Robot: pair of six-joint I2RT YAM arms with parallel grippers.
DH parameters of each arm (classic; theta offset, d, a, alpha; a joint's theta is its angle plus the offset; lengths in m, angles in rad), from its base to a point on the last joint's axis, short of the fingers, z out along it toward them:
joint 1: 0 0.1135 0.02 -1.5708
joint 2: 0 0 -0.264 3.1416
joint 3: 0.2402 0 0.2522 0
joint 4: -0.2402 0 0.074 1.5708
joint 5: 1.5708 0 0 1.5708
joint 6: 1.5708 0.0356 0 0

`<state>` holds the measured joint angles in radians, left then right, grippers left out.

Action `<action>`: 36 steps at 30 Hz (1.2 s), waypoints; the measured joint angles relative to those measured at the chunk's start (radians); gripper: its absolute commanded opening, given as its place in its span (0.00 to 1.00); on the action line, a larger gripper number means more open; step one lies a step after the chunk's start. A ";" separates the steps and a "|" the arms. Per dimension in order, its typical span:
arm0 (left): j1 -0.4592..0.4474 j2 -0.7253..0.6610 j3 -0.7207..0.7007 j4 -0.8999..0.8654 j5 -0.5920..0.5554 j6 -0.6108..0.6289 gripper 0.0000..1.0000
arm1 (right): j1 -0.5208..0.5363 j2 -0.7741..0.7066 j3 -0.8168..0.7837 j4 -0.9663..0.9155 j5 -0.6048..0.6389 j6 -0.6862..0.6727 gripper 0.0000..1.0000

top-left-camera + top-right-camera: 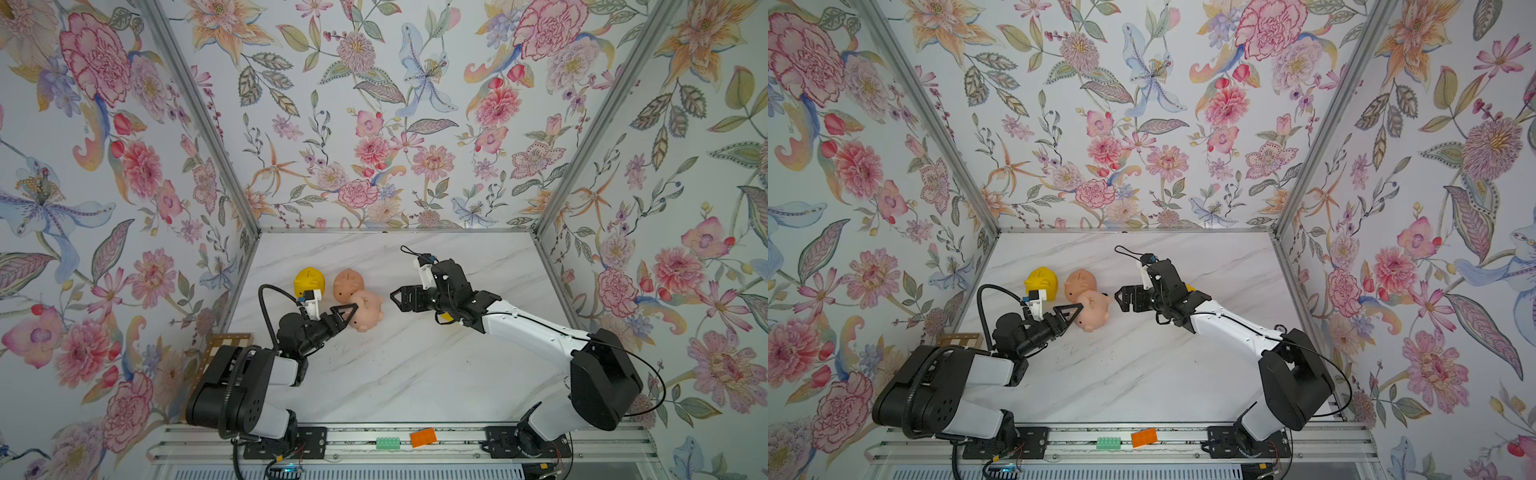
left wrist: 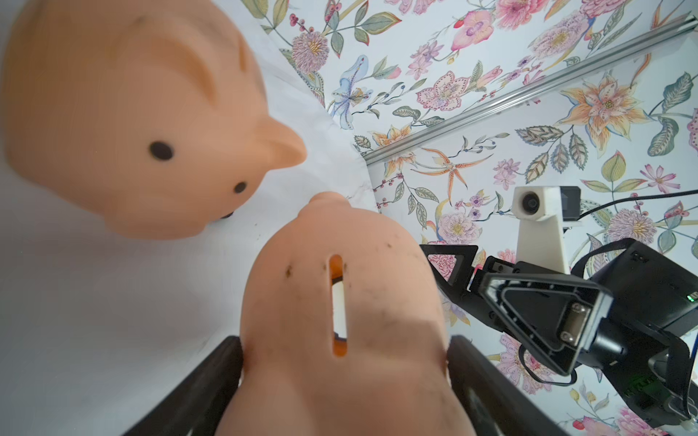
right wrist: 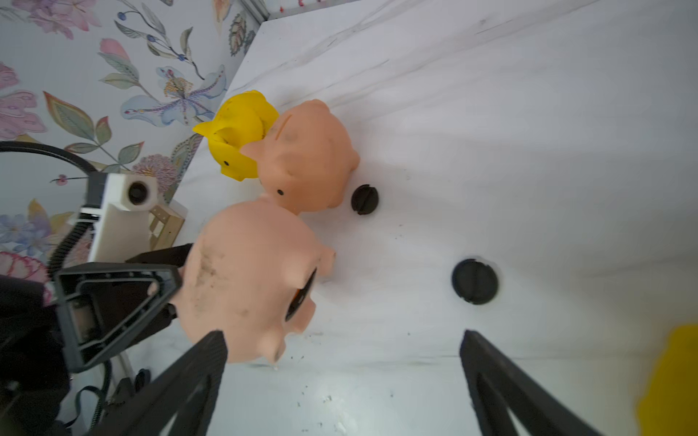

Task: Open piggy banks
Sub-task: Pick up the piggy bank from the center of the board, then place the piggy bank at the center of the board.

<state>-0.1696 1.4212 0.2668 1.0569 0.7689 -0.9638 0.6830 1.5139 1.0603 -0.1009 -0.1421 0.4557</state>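
My left gripper is shut on a peach-pink piggy bank, one finger on each flank, coin slot toward the wrist camera. Its belly hole shows dark with orange inside. My right gripper stands open just right of that pig, with nothing between its fingers. A second pink piggy bank and a yellow one lie behind it. Another yellow piggy bank is mostly hidden under the right arm.
Two black round plugs lie loose on the marble table. A wooden crate stands by the left wall. A green brick and an orange brick rest on the front rail. Floral walls enclose three sides.
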 measured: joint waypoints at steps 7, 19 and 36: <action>-0.066 -0.143 0.340 -0.613 -0.097 0.297 0.55 | -0.090 -0.153 -0.030 -0.095 0.113 -0.074 0.99; -0.135 0.006 0.769 -1.247 -0.259 0.638 0.53 | -0.238 -0.375 -0.147 -0.145 0.150 -0.151 0.99; -0.406 0.341 1.094 -1.482 -0.660 0.822 0.50 | -0.319 -0.524 -0.337 -0.165 0.078 -0.127 0.99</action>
<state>-0.5758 1.7626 1.3613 -0.4255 0.1085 -0.1417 0.3637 0.9897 0.7231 -0.2657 -0.0643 0.3290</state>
